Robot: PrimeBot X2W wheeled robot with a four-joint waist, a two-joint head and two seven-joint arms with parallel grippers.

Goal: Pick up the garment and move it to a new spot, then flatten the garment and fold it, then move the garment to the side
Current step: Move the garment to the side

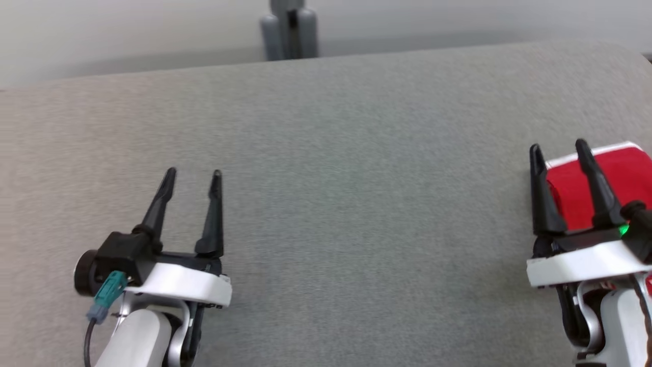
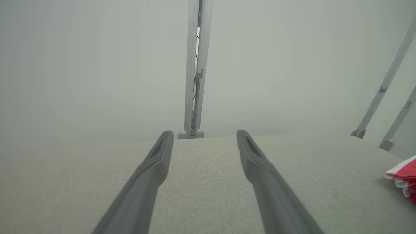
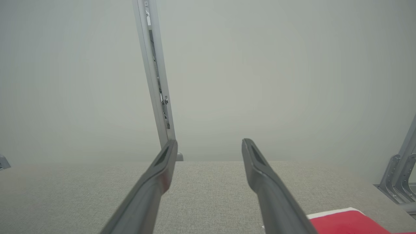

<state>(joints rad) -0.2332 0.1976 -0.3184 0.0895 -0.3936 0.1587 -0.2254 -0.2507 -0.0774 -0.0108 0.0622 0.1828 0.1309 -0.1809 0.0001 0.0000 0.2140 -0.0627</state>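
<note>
Garment: a red piece with a white band along its far edge, folded into a compact flat packet at the far right of the grey bench, near the robot's side. The frame's right edge cuts it off in the head view.

At the lower left of that view, the left end effector is released over bare bench, with its two dark fingers spread and nothing between them. Its own wrist camera shows stacked red and white layers on the packet's left side, well apart from it. A grey post stands beyond the bench's far edge, near the middle.

On the right, the right end effector is also released. Its spread fingers are in front of the packet's left part, and its wrist camera shows only bench fabric between them.

The white band runs left to right, tilted slightly. The packet's long axis cannot be told, since much of it is covered or out of frame.
</note>
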